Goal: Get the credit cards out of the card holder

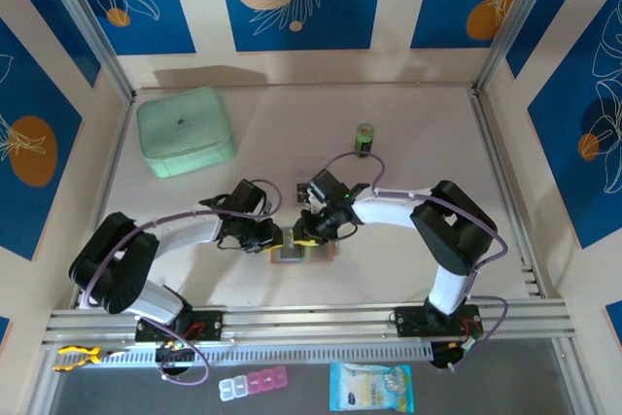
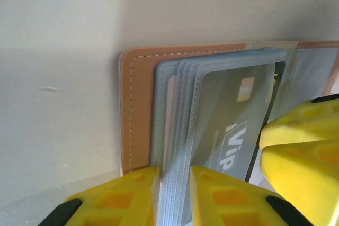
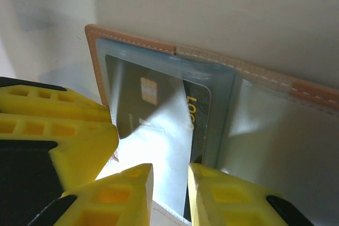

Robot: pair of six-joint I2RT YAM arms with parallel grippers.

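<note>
We judge the task barely begun. No card lies loose on the table (image 1: 389, 269) around the card holder (image 1: 290, 256). The credit cards (image 2: 233, 125) we can see sit inside its clear sleeves (image 2: 175, 109): a grey one marked VIP in the left wrist view, and a dark one with yellow lettering in the right wrist view. Every card is left to draw out, and we cannot tell how many there are.

The card holder lies opened flat on the table with its lining upward. The mint-green case (image 1: 185, 131) stands well apart from it, toward the far left. Its long axis runs left to right, from one gripper to the other. We cannot tell which way the sleeve mouths face.

The left gripper (image 2: 175, 183) is at the card holder's left end, its jaws drawn narrow but still part open at the edges of the stacked sleeves. The right gripper (image 3: 170, 183) is just right of it, its jaws part open at a clear leaf over the dark card.
</note>
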